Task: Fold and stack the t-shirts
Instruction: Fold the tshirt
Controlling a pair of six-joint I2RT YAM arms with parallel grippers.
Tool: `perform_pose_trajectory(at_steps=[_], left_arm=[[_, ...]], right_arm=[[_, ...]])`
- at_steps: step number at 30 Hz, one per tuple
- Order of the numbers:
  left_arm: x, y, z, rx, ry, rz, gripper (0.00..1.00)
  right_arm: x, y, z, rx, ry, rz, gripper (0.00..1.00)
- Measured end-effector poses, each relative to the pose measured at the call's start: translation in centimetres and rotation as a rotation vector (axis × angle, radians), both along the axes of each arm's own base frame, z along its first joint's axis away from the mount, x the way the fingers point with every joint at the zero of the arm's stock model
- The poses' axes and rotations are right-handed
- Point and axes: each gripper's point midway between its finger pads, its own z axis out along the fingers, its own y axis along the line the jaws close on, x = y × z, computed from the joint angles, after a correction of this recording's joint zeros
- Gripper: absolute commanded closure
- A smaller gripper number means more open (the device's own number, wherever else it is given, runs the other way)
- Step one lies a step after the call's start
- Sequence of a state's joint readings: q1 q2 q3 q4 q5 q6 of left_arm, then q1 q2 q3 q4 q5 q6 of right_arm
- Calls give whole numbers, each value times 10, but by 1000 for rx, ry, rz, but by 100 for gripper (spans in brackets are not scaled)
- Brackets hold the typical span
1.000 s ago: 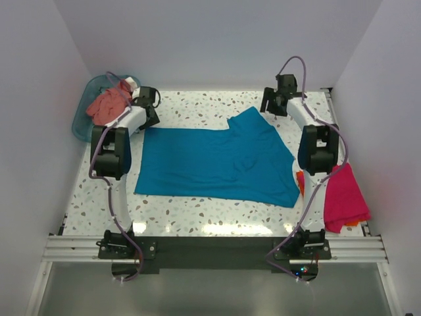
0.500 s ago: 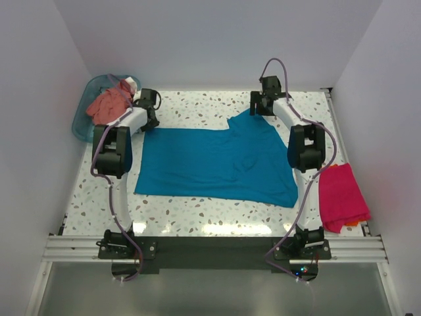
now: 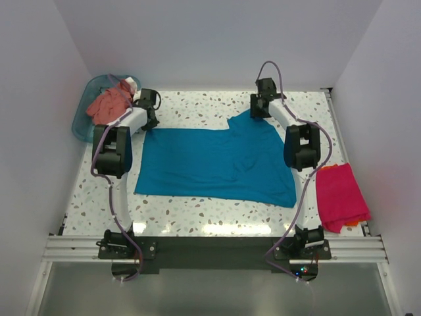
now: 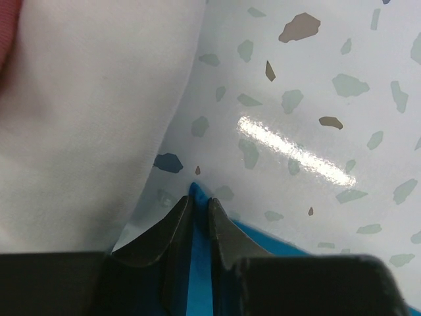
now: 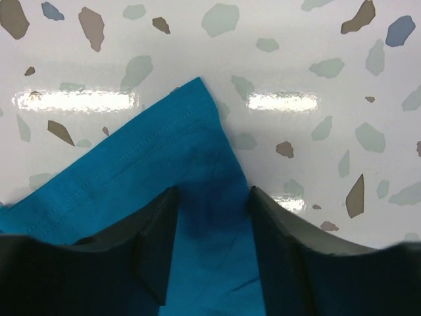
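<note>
- Teal-blue t-shirt (image 3: 217,164) lies spread flat mid-worktop (image 3: 197,108), w/ its far-right part peaked.
- Left claw (image 4: 198,204) sits at the shirt's far-left corner. It has narrowed from wide to a slit w/ the corner tip in betw., not clearly clamped yet.
- Right claw (image 5: 210,197) has swung in from right of the shirt to its far-right peak. Fingers are wide, straddling the hemmed corner, no grip.
- Means both far corners are lined up, prob. for the 1st fold.
- Magenta-pink t-shirt (image 3: 339,194) lies right of the teal one. Salmon-pink t-shirt (image 3: 108,105) is in the basket (image 3: 82,118) beyond its far-left corner.
</note>
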State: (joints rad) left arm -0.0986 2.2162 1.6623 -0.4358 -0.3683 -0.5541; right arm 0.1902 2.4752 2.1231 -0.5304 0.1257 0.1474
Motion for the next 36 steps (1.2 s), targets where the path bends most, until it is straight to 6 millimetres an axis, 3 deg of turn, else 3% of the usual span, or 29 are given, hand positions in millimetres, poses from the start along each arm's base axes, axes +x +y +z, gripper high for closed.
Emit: perform_pose_trajectory(at_steps=[1,2,6,13,21,27,36], left_arm=[[0,0,0,0,0,-1,83],[0,0,0,0,-1,-1,87],[1,0,0,2,-6,-4,93],[7,1,1,-4,-31,-15,100],[19,5,6,-46,-83,-27,100],[36,4,15,-93,-158,-47,100],[49,4,38,-150,-254,-73,100]], right_arm=[[0,0,0,-1,1,0,60],[0,1,-1,-2,0,0,72],[0,3,0,-6,-3,-7,95],[1,-2,1,-24,-12,-40,99],[6,-15,7,-29,-30,-72,98],[20,-24,35,-17,-93,-91,97],[19,-27,85,-7,-174,-100,98]])
